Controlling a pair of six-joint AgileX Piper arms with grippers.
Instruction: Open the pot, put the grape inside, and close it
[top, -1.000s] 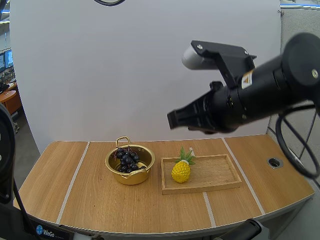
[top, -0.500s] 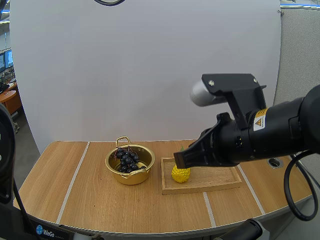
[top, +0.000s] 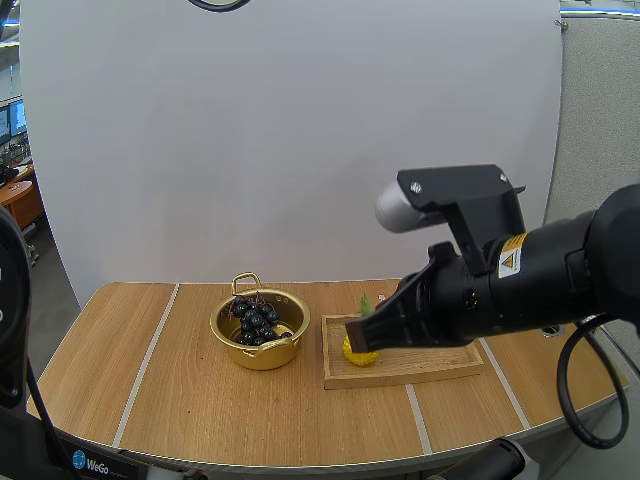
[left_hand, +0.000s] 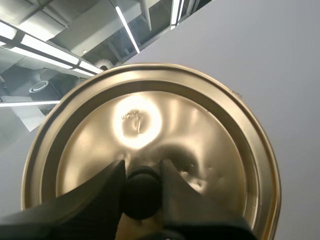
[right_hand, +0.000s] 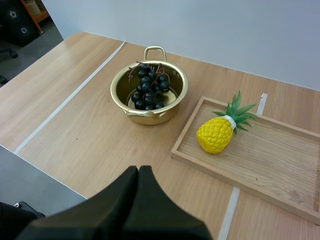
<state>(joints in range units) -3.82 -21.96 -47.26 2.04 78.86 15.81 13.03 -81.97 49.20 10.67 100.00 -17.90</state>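
Note:
A gold pot (top: 258, 338) stands uncovered on the table with a bunch of dark grapes (top: 255, 318) inside it. In the right wrist view the pot (right_hand: 149, 100) and the grapes (right_hand: 149, 84) lie ahead of my right gripper (right_hand: 139, 172), whose fingers lie together as one dark wedge. In the high view my right gripper (top: 359, 333) hangs in the air in front of the tray. My left gripper (left_hand: 142, 176) is shut on the black knob of the gold lid (left_hand: 150, 125), held up off the table.
A wooden tray (top: 440, 362) lies right of the pot and holds a yellow toy pineapple (top: 352, 350), partly hidden by my right gripper. In the right wrist view the pineapple (right_hand: 217, 132) lies on the tray (right_hand: 270, 165). Bare tabletop (top: 150, 370) spreads left of the pot.
My right arm has come down and toward the camera, from high above the table to just in front of the tray, now covering part of the pineapple. Pot and grapes have not moved.

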